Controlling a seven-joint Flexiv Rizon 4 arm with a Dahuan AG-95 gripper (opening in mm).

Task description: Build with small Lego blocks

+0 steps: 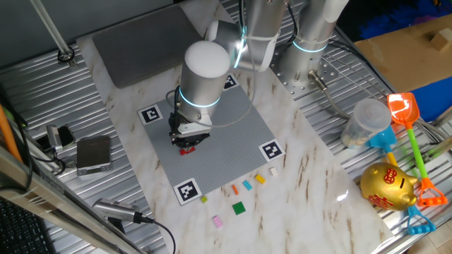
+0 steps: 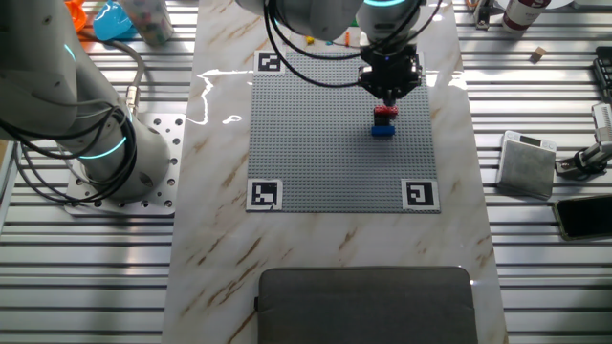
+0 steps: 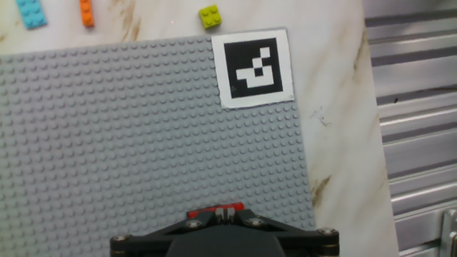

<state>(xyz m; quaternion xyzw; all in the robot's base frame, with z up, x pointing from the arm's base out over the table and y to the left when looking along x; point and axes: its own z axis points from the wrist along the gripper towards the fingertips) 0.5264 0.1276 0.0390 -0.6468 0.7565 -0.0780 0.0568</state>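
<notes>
Seven loose bricks [image 1: 239, 207], three stacked [image 2: 383, 120]

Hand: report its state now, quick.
Hand: closed and empty above the small red plastic Lego block, which sits on a black and a blue block on the grey studded baseplate.

You see the baseplate [image 1: 226, 134] lying flat on the surface [image 1: 318, 183]. A small stack of blocks [image 2: 383, 121] stands on it, directly under the pincer [image 2: 387, 88]. Loose blocks [image 1: 240, 195] lie scattered on the surface just off one baseplate edge.
</notes>
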